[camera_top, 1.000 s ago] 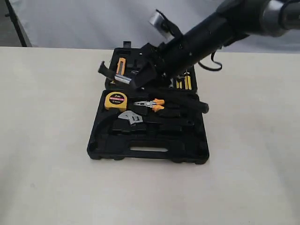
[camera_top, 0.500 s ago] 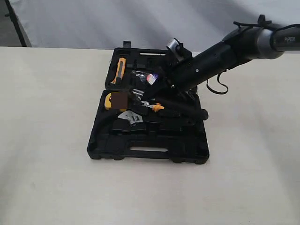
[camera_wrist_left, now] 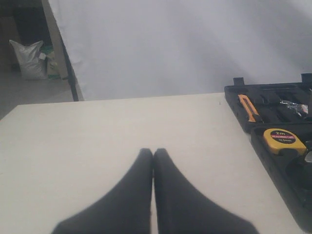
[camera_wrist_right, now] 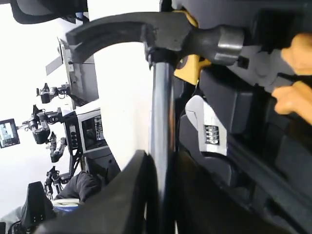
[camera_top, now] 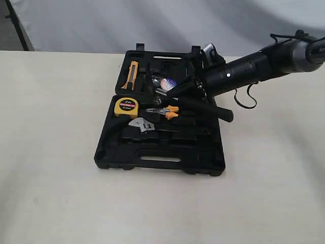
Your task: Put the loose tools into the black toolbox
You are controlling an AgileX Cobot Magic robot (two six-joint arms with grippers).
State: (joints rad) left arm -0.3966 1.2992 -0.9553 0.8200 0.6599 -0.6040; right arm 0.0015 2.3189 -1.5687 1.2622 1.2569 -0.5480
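A: Starting big. What is the table (camera_top: 51, 178) carrying?

B: A black toolbox (camera_top: 117, 152), lying open, both halves flat, slot handle facing the near edge.

A: Arms?

B: One is reaching in from the right. The right gripper (camera_top: 179, 91) is hanging over the hinge line between the two halves. The wrist view is showing its fingers (camera_wrist_right: 131, 195) pressing either side of a chrome shaft, so it is gripping the hammer (camera_top: 210, 109).

A: How is the hammer lying?

B: It is slanting across the box. The black handle is pointing toward the right side of the near half, and the head (camera_wrist_right: 161, 34) is sitting over the middle. Cannot tell whether it is touching the box.

A: The other side?

B: The left gripper (camera_wrist_left: 153, 156) is hovering over bare table, well left of the box, fingers pressed together and holding nothing.

A: Smaller items?

B: The wrench (camera_top: 144, 125) is lying in the near half, jaws toward the left. The yellow tape measure (camera_top: 125, 107) is sitting just behind it, with the orange-handled pliers (camera_top: 165, 112) beside that. An orange knife (camera_top: 131, 73) is resting in the far half at its left.

A: Smallest?

B: The tape roll (camera_top: 166, 83) is sitting in the far half, close to the hammer head.
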